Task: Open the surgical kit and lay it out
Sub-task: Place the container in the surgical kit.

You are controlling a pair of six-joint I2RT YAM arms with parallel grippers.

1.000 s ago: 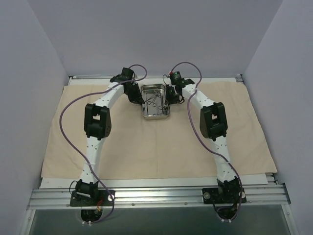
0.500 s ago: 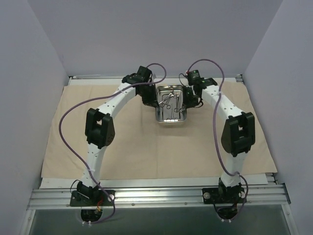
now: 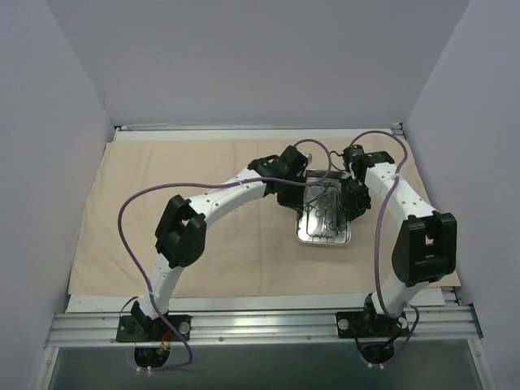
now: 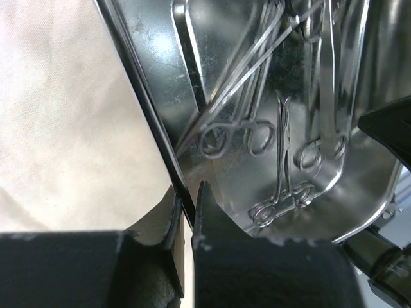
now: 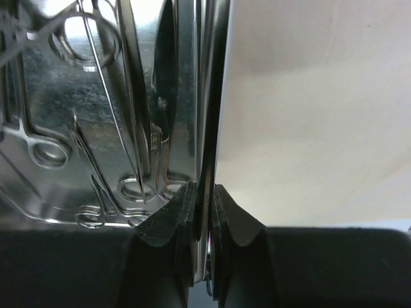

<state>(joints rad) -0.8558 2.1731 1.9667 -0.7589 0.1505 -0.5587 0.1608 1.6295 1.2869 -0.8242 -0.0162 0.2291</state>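
Top external: steel tray (image 3: 323,242) on or just above the beige cloth (image 3: 227,252), right of centre, left pincer (image 3: 297,203) and right pincer (image 3: 351,203) clamped on opposite rims. Stiff, slick, probably fairly light; thin rim best taken mid-side. Loose forceps (image 3: 325,215) inside likely to slide if tilted.

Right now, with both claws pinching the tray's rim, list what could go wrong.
1. The left claw and right claw each grip only the thin rim of the steel tray, on opposite sides. If the arms fall out of step, the rim may slip free and the tray tip.
2. The forceps lie loose and crossed inside. A tilt could slide them against one wall or out onto the cloth.
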